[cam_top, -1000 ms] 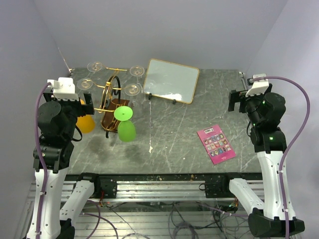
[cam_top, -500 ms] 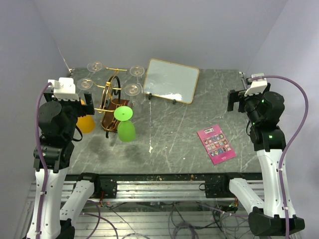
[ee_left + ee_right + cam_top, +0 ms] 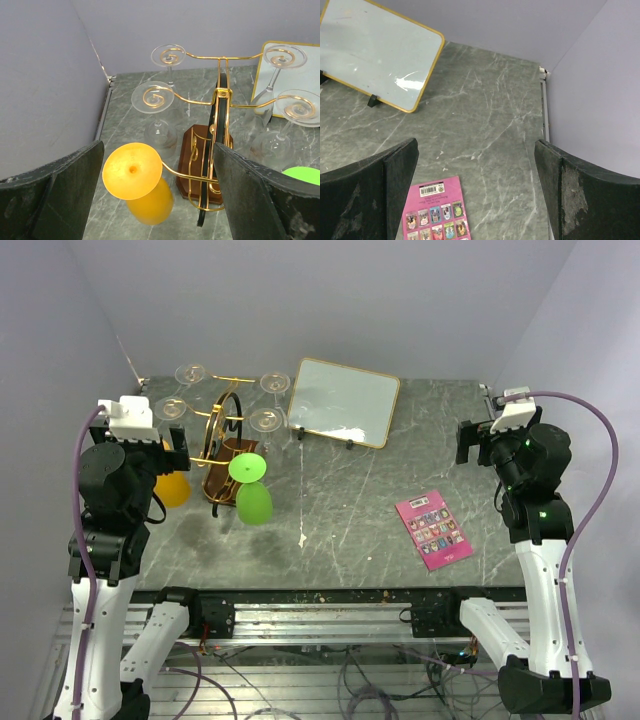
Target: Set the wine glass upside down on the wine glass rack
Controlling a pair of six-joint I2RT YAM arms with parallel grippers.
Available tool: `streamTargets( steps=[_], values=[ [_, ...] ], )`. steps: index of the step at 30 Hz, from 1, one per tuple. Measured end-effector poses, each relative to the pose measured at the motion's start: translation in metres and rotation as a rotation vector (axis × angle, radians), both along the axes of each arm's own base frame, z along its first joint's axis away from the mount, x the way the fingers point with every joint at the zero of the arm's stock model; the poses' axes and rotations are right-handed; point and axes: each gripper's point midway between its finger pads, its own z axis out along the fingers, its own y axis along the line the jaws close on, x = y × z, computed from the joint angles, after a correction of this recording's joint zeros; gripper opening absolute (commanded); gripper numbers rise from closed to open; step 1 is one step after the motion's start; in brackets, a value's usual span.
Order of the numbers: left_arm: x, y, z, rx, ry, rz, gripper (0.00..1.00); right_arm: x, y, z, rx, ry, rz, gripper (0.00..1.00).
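Wine glass rack (image 3: 225, 455) is standing at 10 o'clock on the table (image 3: 340, 510). An orange wine glass (image 3: 132, 171) is hanging upside down at its 9 o'clock arm and a green wine glass (image 3: 253, 502) at 5 o'clock. Left end effector (image 3: 155, 200) is being held wide open, empty, above the orange wine glass. Right end effector (image 3: 475, 195) is being held wide open, empty, above a pink booklet (image 3: 435, 212) at 3 o'clock.

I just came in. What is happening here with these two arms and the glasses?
Nothing is being handled right now. The left gripper and right gripper are both open and empty, raised above the table. The rack holds six glasses upside down: four clear glasses, an orange glass and a green glass. The left gripper hovers by the orange one; the right is far off, near the pink card.
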Motion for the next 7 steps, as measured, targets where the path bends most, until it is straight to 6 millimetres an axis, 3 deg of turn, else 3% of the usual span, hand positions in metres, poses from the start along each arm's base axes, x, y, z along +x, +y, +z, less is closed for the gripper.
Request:
streamTargets(
  steps=[7],
  values=[
    [0.0001, -0.0004, -0.0003, 0.000, 0.001, -0.002, 1.00, -0.0006, -0.0001, -0.0015, 0.000, 0.006, 0.000, 1.00]
  ],
)
